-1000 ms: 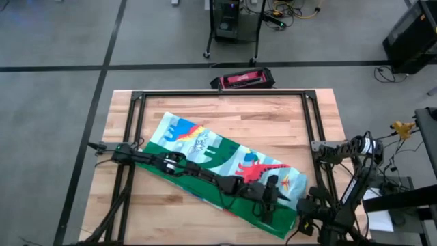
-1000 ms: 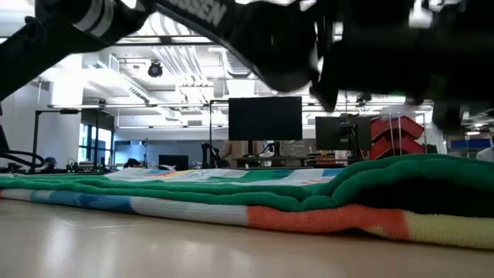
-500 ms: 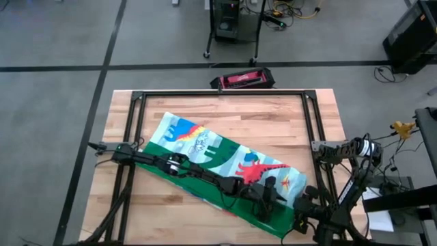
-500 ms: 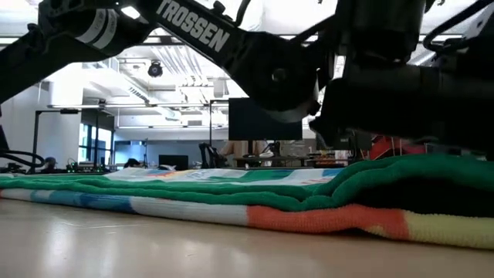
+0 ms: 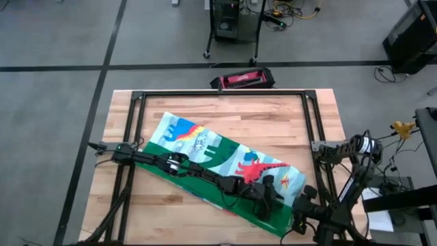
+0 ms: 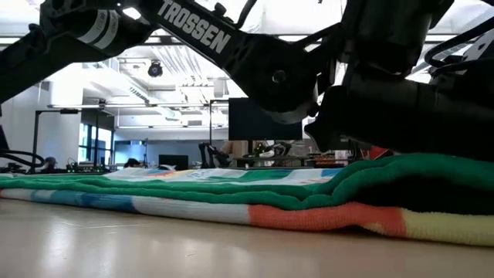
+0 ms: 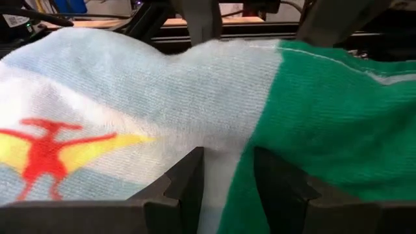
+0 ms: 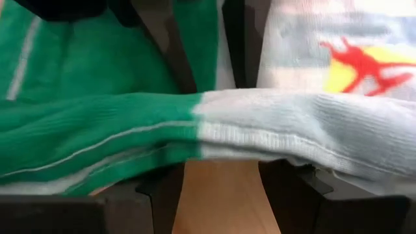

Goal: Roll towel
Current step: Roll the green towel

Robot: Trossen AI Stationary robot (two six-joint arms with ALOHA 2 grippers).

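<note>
The towel (image 5: 218, 160) lies folded in a long strip, slanting from the table's far left to its near right, with the dinosaur print up and the green border along its near side. In the low view its right end (image 6: 386, 189) is piled thicker than the rest. My left gripper (image 5: 268, 203) reaches along the strip and is part open at the cloth near that right end. My right gripper (image 5: 298, 208) is open at the towel's right end edge (image 8: 214, 123), one finger on each side of bare wood. That edge hides its fingertips. My left gripper has unpinched towel (image 7: 227, 162) showing between its two fingers, where the pale print meets the green border near the strip's right end. The fingers come from the table's left, slanting down. The towel rests on the table. Whether my right gripper touches the towel's end edge cannot be told.
A black frame rail (image 5: 218, 92) runs round the tabletop, and a red-and-black device (image 5: 242, 80) lies at the far edge. Bare wood (image 5: 266, 119) shows beyond the towel and at the near left (image 5: 164, 205).
My left gripper has come down onto the towel's right end. My right gripper has moved a little toward the table's left, up to the towel's end edge. The towel has kept its place.
</note>
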